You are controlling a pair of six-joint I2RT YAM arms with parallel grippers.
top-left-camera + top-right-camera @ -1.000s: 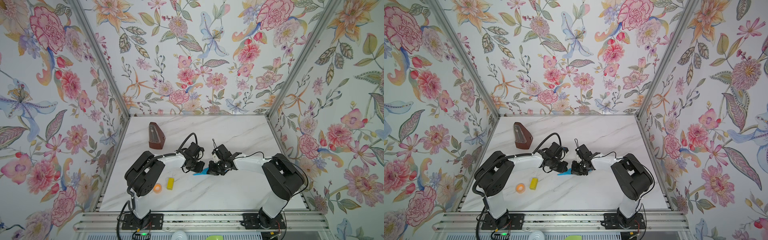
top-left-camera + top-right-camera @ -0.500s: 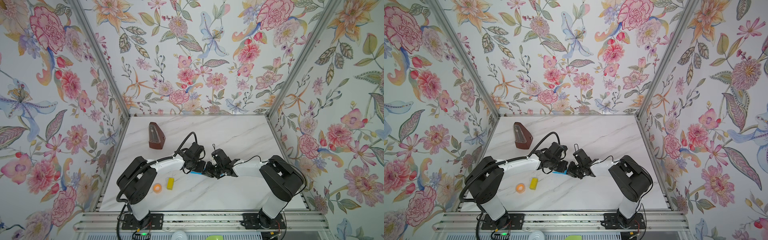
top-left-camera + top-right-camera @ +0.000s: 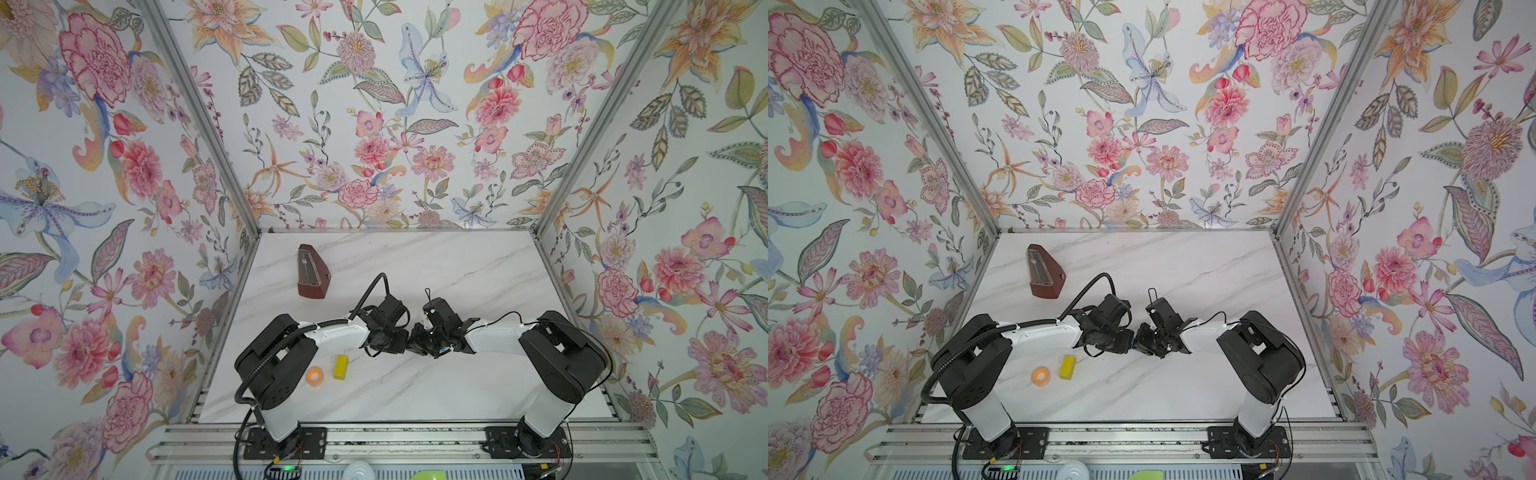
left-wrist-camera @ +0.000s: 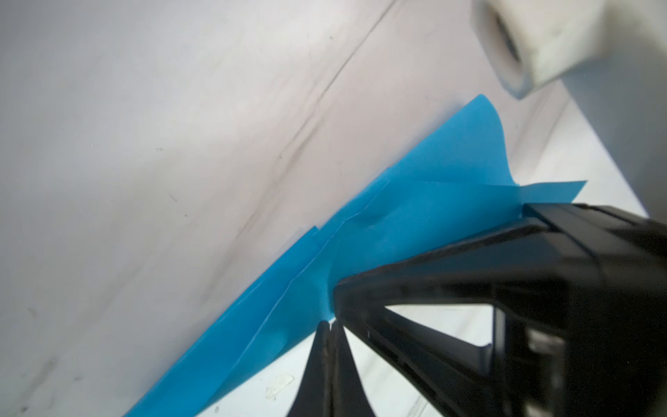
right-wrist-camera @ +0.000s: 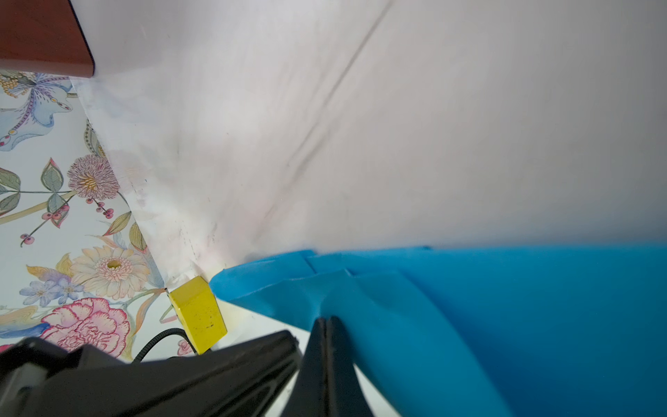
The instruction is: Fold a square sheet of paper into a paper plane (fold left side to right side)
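The square sheet of paper [image 4: 415, 202] is bright blue and lies on the marble table, folded into a narrow pointed shape with layered flaps. In both top views the grippers hide it almost fully. My left gripper [image 4: 330, 323] is shut, its tips at the paper's edge. My right gripper [image 5: 326, 319] is shut too, tips pressed against the blue paper [image 5: 505, 307], which creases there. The two grippers meet tip to tip at mid-table, left gripper [image 3: 404, 341] facing right gripper [image 3: 417, 344]. One right finger [image 4: 469, 252] lies across the paper in the left wrist view.
A small yellow block [image 3: 340, 367] and an orange ring [image 3: 314, 376] sit just left of the grippers, toward the front. The yellow block [image 5: 198, 314] is close to the paper's pointed end. A brown metronome [image 3: 309, 272] stands at the back left. Floral walls enclose three sides.
Both grippers have drawn closer together over the paper. The blue strip that showed between them a second ago is now covered. Both stayed shut.
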